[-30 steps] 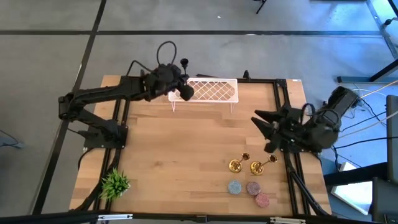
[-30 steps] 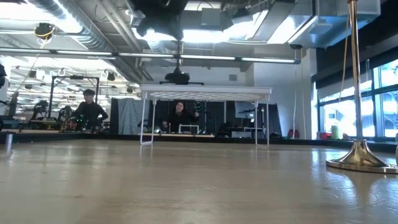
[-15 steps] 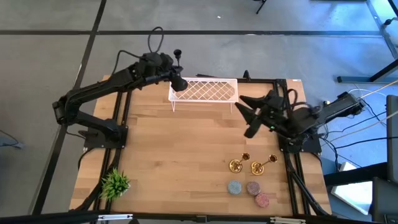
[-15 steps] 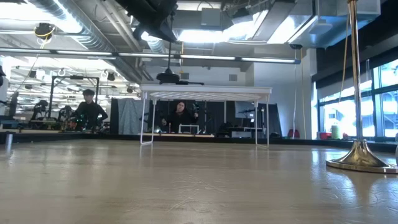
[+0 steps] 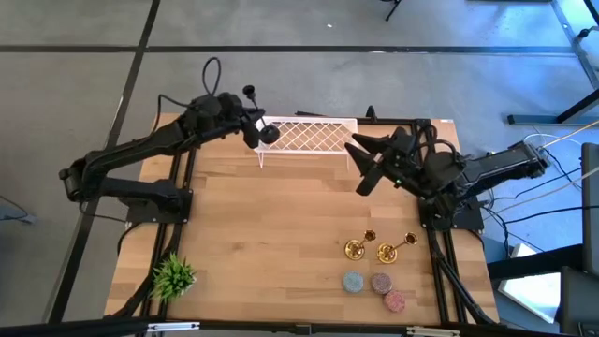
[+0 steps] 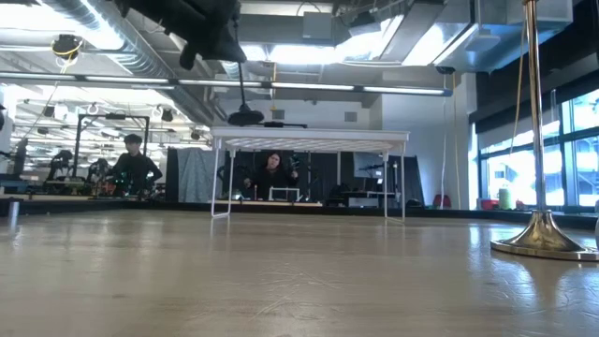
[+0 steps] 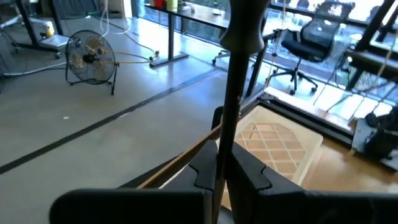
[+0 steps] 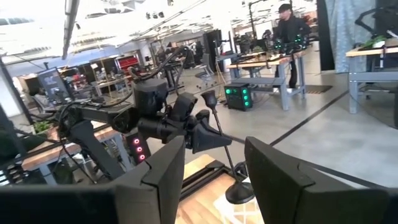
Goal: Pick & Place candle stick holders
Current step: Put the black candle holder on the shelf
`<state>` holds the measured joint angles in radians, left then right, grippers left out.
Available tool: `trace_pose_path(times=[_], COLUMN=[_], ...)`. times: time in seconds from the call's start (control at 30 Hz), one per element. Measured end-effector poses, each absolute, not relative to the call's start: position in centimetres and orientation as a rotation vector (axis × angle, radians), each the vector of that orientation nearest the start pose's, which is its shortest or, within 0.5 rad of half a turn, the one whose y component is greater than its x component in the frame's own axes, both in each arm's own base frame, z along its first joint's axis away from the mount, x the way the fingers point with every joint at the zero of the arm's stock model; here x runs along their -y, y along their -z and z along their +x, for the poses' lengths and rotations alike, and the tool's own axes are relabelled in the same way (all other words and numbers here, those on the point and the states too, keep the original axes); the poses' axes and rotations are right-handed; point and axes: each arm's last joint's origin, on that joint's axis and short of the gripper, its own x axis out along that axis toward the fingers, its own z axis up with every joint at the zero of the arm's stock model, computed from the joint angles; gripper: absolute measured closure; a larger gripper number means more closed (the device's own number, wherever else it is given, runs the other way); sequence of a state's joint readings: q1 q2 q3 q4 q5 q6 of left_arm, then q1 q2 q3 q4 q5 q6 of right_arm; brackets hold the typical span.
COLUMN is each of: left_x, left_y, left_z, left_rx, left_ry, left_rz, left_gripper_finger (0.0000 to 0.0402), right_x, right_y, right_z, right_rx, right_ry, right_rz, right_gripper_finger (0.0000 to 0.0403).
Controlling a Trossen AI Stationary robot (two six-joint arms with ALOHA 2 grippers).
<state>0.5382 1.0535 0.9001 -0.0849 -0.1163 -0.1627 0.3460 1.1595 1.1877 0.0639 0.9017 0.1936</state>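
Note:
My left gripper (image 5: 248, 122) is shut on the matte black candle stick holder (image 5: 259, 114) and holds it in the air at the left end of the white wire rack (image 5: 314, 137). Its round base (image 6: 245, 117) hangs above the level of the rack's top (image 6: 309, 139). Two shiny gold holders (image 5: 355, 247) (image 5: 387, 250) stand on their bases at the near right of the table; one shows in the low view (image 6: 541, 239). My right gripper (image 5: 363, 161) is open and empty, in the air near the rack's right end, and faces the left gripper (image 8: 205, 134). My left gripper pinches the black holder's thin stem (image 7: 225, 155) between its two fingers (image 7: 252, 174), between the top cup (image 8: 208, 98) and the base (image 8: 239, 193). The fingers come about level from the table's left and lie across the stem. The holder is lifted clear, roughly upright and a little tilted.
A small green plant (image 5: 173, 274) stands at the near left corner. Three round coasters (image 5: 374, 285) lie in front of the gold holders. Bare wood (image 5: 271, 215) lies in the table's middle. People (image 6: 131, 164) work at benches beyond the table.
My left gripper has gone toward the table's left edge with the black holder, which stays lifted and shifts from over the rack to its left end. My right gripper has reached from the table's right edge toward the rack's right end and has stayed open.

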Motion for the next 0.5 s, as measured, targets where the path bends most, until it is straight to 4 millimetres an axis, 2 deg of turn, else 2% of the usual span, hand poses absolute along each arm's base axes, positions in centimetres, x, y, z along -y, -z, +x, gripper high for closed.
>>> trace_pose_path(times=[0.17,0.5], left_x=[-12.9,-14.0], left_y=[-32.8,-31.6], left_z=[20.4,21.2], left_rx=[-0.206,-0.267], left_ry=[-0.613,-0.621], left_rz=[-0.212,-0.182], left_gripper_finger=[0.0390,0.0390], right_x=[-5.4,-4.8], right_y=[-42.0,-42.0], right_z=[24.0,24.2], right_rx=[0.134,0.137], right_ry=[0.533,0.517], right_rz=[0.242,0.247], right_gripper_finger=[0.0232,0.0232])
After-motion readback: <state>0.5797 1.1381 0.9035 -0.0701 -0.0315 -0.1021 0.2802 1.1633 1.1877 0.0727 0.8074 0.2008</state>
